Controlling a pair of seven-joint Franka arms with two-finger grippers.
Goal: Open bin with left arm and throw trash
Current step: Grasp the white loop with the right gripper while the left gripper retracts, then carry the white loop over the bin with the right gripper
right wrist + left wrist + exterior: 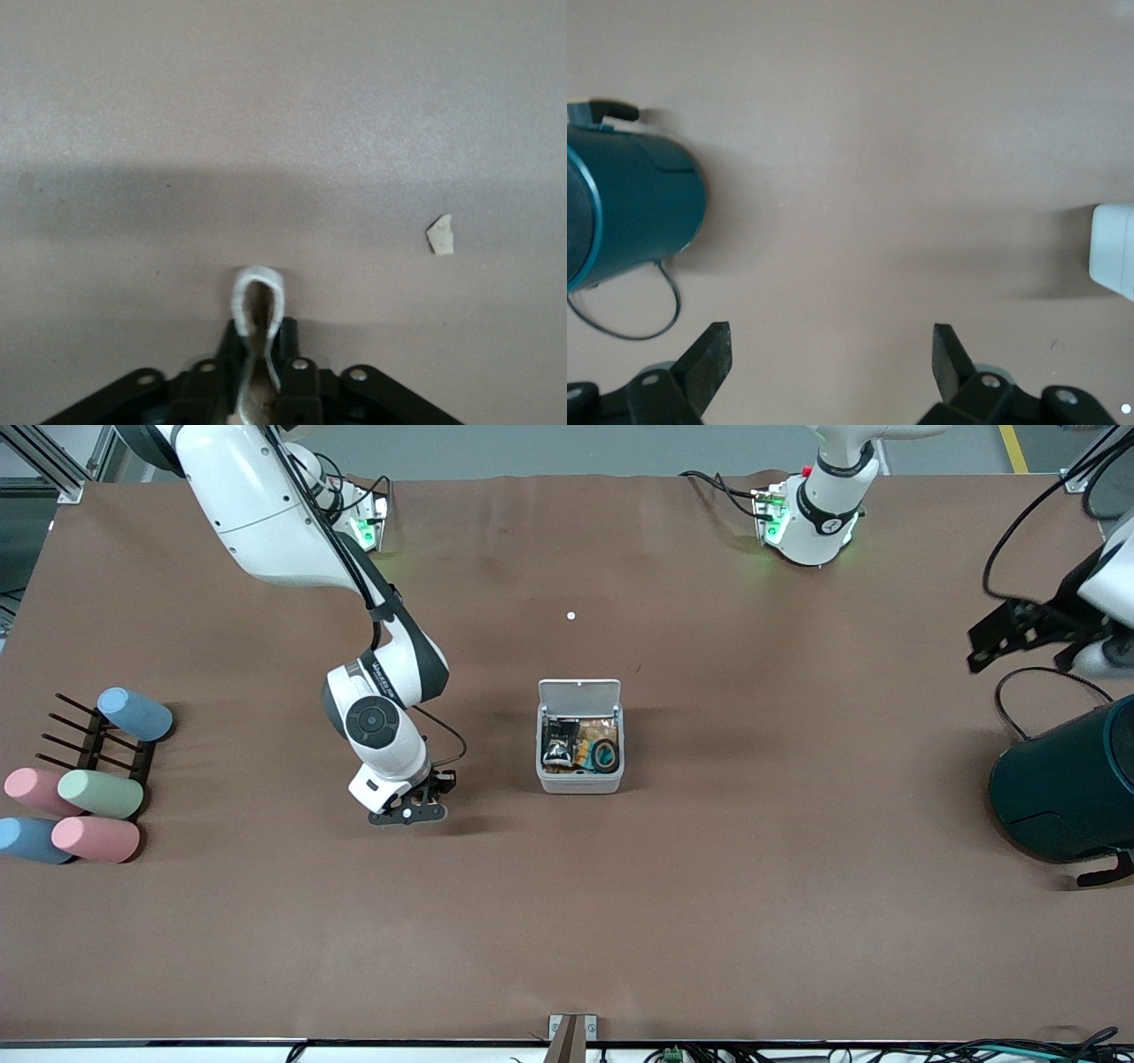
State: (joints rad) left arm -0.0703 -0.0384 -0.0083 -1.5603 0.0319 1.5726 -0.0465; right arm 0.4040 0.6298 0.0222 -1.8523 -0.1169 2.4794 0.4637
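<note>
White plastic bin (579,779) sits lid-up beside the right claw (409,811), trash (580,746) inside. That claw pinches a thin, limp pale loop (258,292). Left claw (830,352) waits spread.

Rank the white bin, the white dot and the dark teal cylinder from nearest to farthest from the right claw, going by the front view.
From the right claw, low over the table:
1. Small square white plastic bin, lid open, mid-table.
2. Tiny white dot, toward the robots' bases.
3. Big dark teal cylinder, at the left arm's end of the table.
</note>
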